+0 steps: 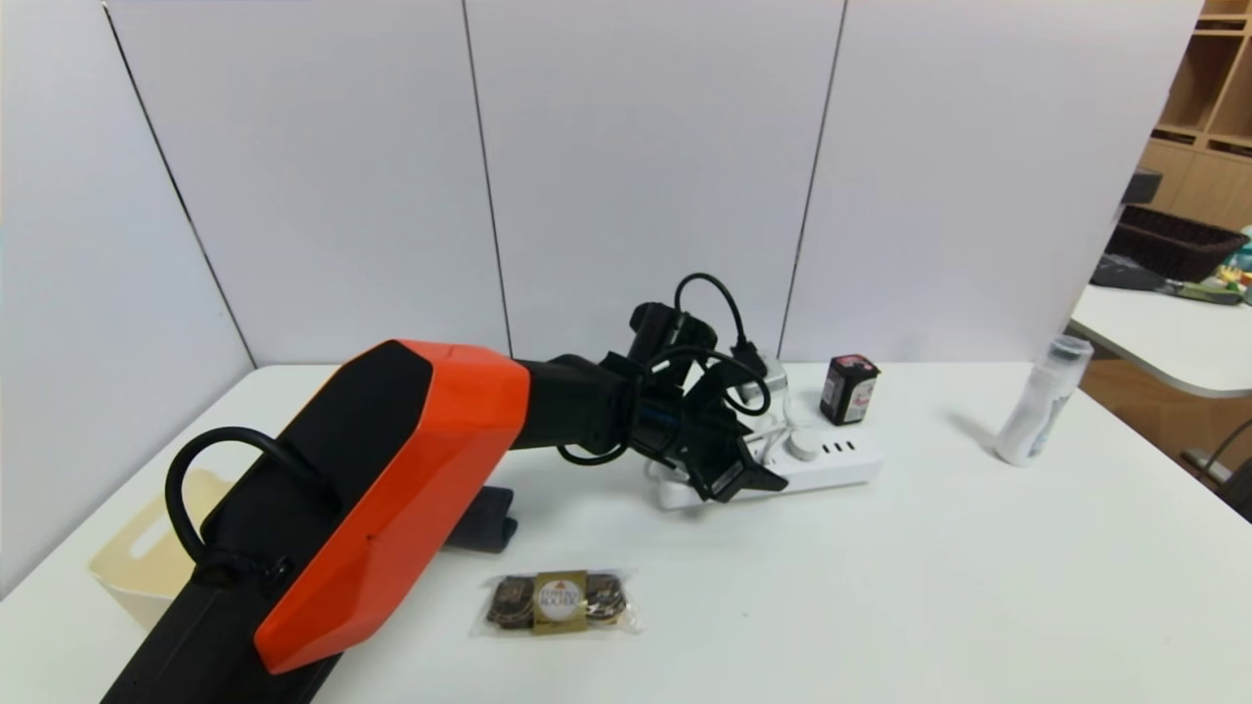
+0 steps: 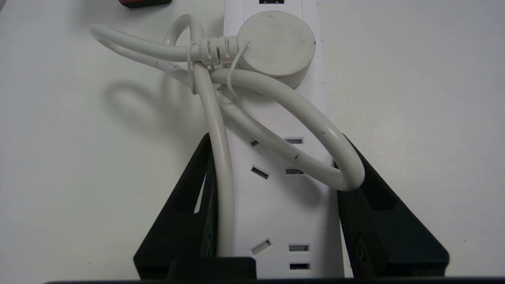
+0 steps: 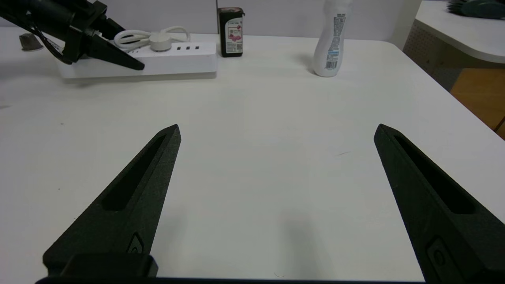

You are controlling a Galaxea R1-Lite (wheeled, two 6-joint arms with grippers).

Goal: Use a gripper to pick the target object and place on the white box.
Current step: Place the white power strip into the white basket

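Two black fingers of the left hand (image 2: pixel 272 173) are clamping the long white power strip (image 2: pixel 282 197); lifting level is advisable, toward the cream-white plastic box (image 1: pixel 137 557), the right hand (image 3: pixel 276 197) lying open.

Even, bright overhead light falls on the white tabletop (image 1: pixel 880 587), with no hard glare anywhere. Shadows are soft: a faint grey patch lies under the right claw (image 3: pixel 276 134), and the looped cord (image 2: pixel 276 118) casts a pale blurred shadow on the tabletop beside the left claw (image 2: pixel 272 157). The head view bends slightly at its edges; its close-up detail is soft.
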